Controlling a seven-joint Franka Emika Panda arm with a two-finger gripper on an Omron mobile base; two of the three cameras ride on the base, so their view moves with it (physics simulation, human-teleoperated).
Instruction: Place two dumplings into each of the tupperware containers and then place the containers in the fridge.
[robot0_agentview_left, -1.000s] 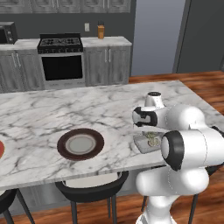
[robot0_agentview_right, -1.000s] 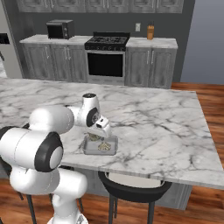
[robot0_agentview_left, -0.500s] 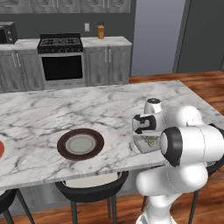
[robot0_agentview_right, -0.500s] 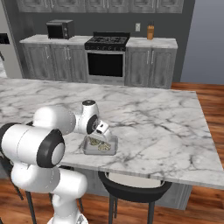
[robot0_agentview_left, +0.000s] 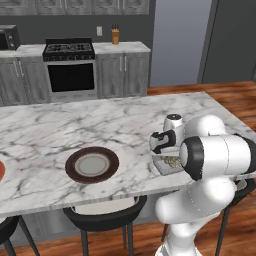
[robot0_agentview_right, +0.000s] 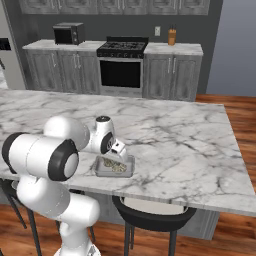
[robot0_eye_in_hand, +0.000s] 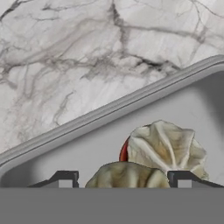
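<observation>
A shallow translucent grey tupperware container (robot0_agentview_right: 112, 175) lies near the island's front edge, right in front of my base. My gripper (robot0_agentview_right: 119, 153) points down into it from just above. In the hand view its two dark fingertips (robot0_eye_in_hand: 65, 179) flank a beige dumpling (robot0_eye_in_hand: 127, 177), which fills the gap between them. A second dumpling (robot0_eye_in_hand: 166, 148) lies on the container floor just past it, inside the rim (robot0_eye_in_hand: 109, 109). From the left base the same container (robot0_agentview_left: 159, 168) and dumplings (robot0_agentview_left: 172, 161) sit under the gripper (robot0_agentview_left: 164, 152). The tall grey block (robot0_agentview_left: 232, 40) at the back left is the fridge.
A round dark brown-rimmed plate (robot0_agentview_left: 72, 165) sits on the marble island to the container's left, and a red-rimmed plate (robot0_agentview_left: 1, 170) shows at the far left edge. Black stools (robot0_agentview_right: 150, 212) stand under the front edge. The black oven range (robot0_agentview_left: 70, 70) is against the back wall.
The hand has come down toward the container, from above it to just over its floor. The jaws have kept the same width.
</observation>
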